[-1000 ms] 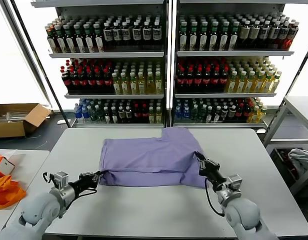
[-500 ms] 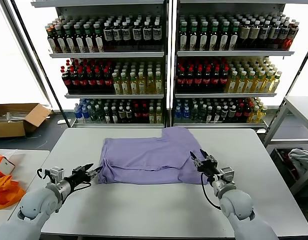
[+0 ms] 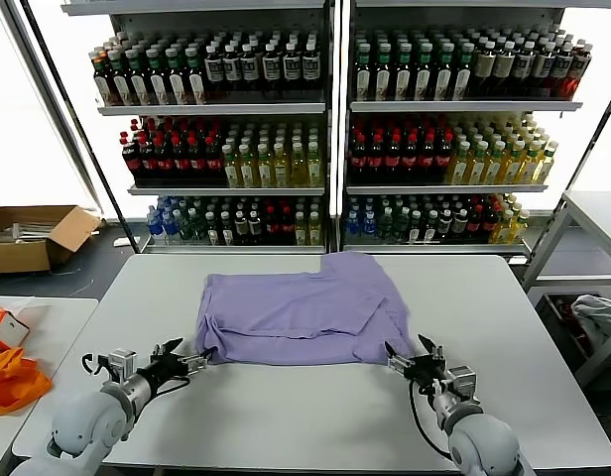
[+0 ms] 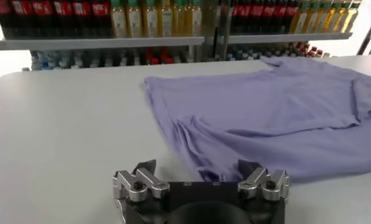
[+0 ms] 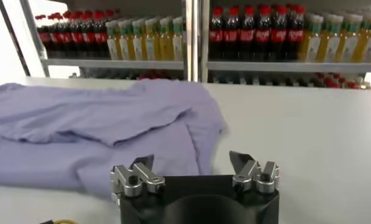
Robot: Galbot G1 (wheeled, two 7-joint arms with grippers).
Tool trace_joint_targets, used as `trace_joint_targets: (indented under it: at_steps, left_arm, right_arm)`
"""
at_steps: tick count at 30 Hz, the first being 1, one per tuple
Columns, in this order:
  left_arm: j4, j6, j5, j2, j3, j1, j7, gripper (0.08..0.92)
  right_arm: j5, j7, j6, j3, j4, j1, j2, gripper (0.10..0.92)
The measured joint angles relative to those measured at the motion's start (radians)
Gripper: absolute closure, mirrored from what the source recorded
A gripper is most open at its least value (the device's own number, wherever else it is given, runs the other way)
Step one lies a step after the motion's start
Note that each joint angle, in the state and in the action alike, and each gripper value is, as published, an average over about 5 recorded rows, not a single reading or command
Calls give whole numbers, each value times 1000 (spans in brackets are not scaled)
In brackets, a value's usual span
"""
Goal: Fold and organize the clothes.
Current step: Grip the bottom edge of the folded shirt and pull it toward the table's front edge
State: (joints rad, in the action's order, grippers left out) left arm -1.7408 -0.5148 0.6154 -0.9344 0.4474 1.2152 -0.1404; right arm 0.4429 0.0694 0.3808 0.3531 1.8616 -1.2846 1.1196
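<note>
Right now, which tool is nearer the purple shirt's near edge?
Left, narrowly. The left tool sits open just off the purple shirt at its near-left corner. The right tool is open too, a bit farther back from the near-right corner. Neither holds fabric.

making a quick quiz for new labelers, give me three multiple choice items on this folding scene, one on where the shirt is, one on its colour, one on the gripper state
1. Where does the T-shirt lie?
A. on the grey table, between the two grippers
B. on a shelf of bottles
C. in the cardboard box

2. What colour is the T-shirt?
A. bright orange
B. lavender purple
C. dark green

3. How do the left gripper and the right gripper stand?
A. both clamped on the fabric
B. one holds a bottle
C. both open, holding nothing

Answers:
1 A, the head view shows it spread on the tabletop with a gripper at each near corner.
2 B, every view shows pale purple fabric.
3 C, both wrist views show spread fingers with nothing between them.
</note>
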Motion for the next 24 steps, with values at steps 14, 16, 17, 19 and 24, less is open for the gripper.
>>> trace_joint_targets:
  at_steps: [14, 16, 17, 19, 24]
  left_arm:
    - [-23, 1, 11, 13, 13, 48, -8, 684]
    - [-30, 1, 12, 18, 17, 57, -13, 736]
    - [-33, 1, 13, 21, 18, 62, -15, 771]
    - [-40, 0, 15, 27, 22, 71, -19, 822]
    - [-65, 0, 22, 47, 32, 95, -27, 909]
  right_arm:
    - [3, 3, -5, 3, 3, -21, -10, 825]
    - [3, 1, -7, 4, 4, -25, -15, 878]
    - [3, 1, -9, 3, 4, -27, -17, 896]
    - [3, 0, -12, 3, 6, -32, -23, 916]
    - [9, -5, -17, 7, 16, -48, -41, 918]
